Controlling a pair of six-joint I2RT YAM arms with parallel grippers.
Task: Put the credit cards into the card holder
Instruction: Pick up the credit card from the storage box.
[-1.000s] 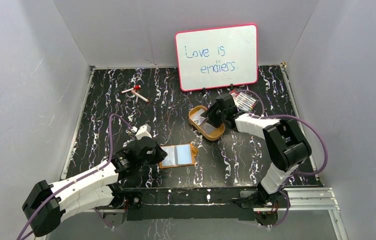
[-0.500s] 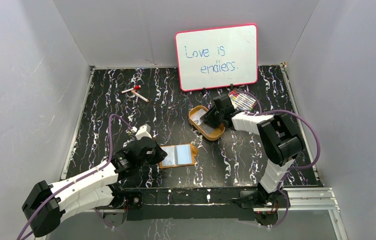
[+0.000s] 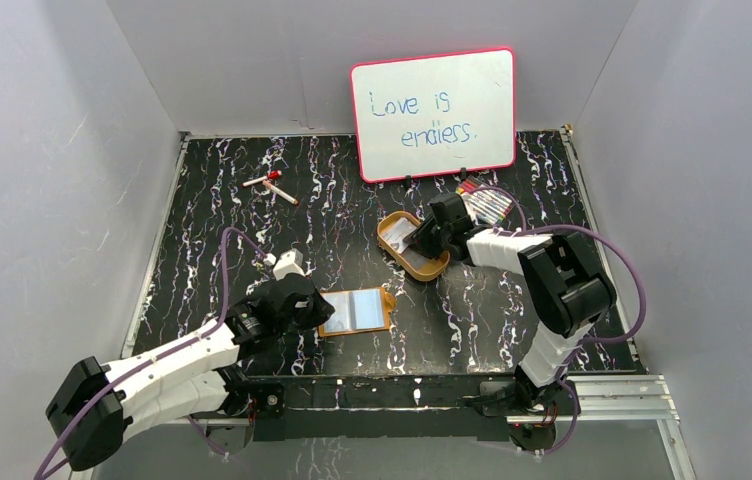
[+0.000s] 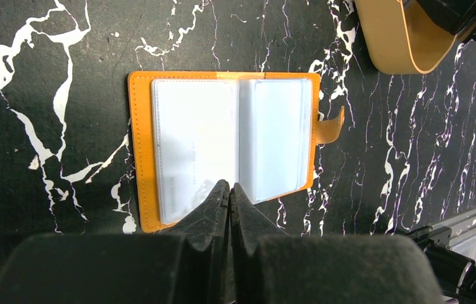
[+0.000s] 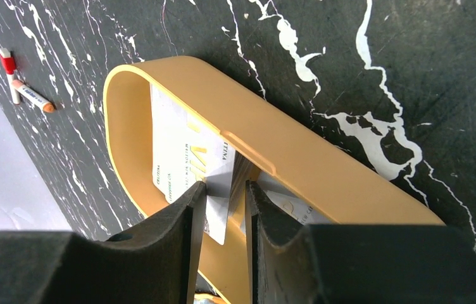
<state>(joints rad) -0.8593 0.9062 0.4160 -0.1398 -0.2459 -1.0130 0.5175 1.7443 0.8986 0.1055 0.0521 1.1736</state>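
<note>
Reaching over the rim of the oval tray (image 5: pixel 299 158), our right gripper (image 5: pixel 226 193) stands with its jaws narrowly apart on either side of one card's edge, and we see no firm pinch on it. The credit cards (image 5: pixel 185 152) lie loosely overlapped inside the tray, the nearest apparently tilted against its wall. The card holder (image 4: pixel 223 133) lies open and flat, nearer the arm bases than the tray and to its left, with its pale pockets facing up and its clasp tab on the tray side. There our left gripper (image 4: pixel 230 190) has its fingers pressed together, the tips hovering over the holder's near edge and not pinning it. We judge the cards light, thin, stiff and slick. Lying flat they offer little to grab, so a raised edge is the place to pinch, squarely across both faces, or the card may swivel or slip. The holder looks soft and light, likely to slide unless it is pinned.
</note>
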